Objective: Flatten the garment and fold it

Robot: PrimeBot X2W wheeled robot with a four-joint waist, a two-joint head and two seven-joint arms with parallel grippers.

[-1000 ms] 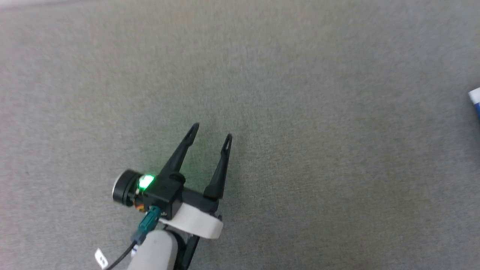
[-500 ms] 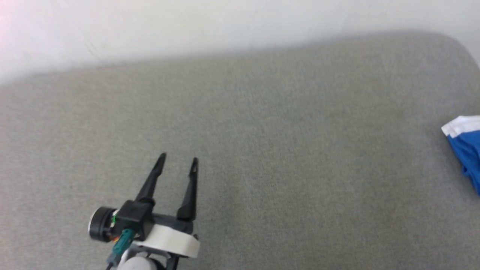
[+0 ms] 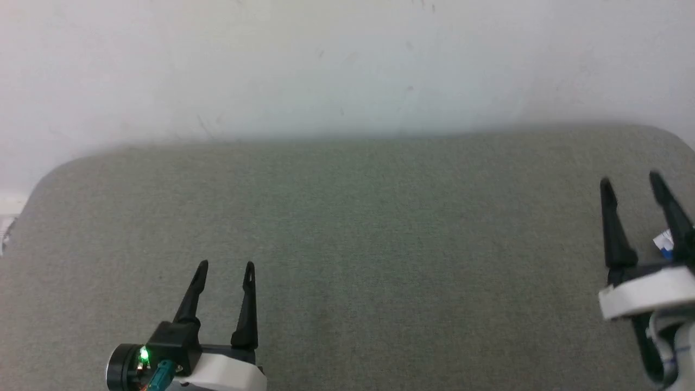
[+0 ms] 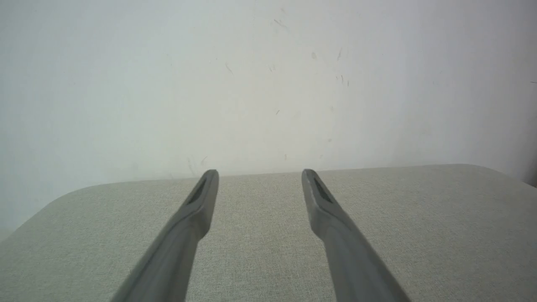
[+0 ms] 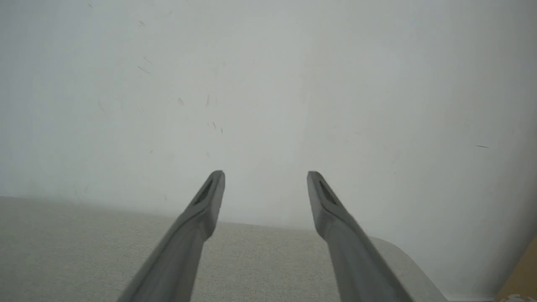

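Currently, the left gripper [image 3: 226,266] is positioned over the near left part of the grey fabric-covered bench with rounded corners [image 3: 391,233]. Its two dark fingers are apart and hold nothing. The right gripper [image 3: 630,182] is at the right edge, fingers likewise apart and empty. The bright blue and white garment [image 3: 663,240] shows as a small patch just behind the right gripper, the rest hidden. A scuffed white wall [image 3: 347,65] borders the bench's far side.
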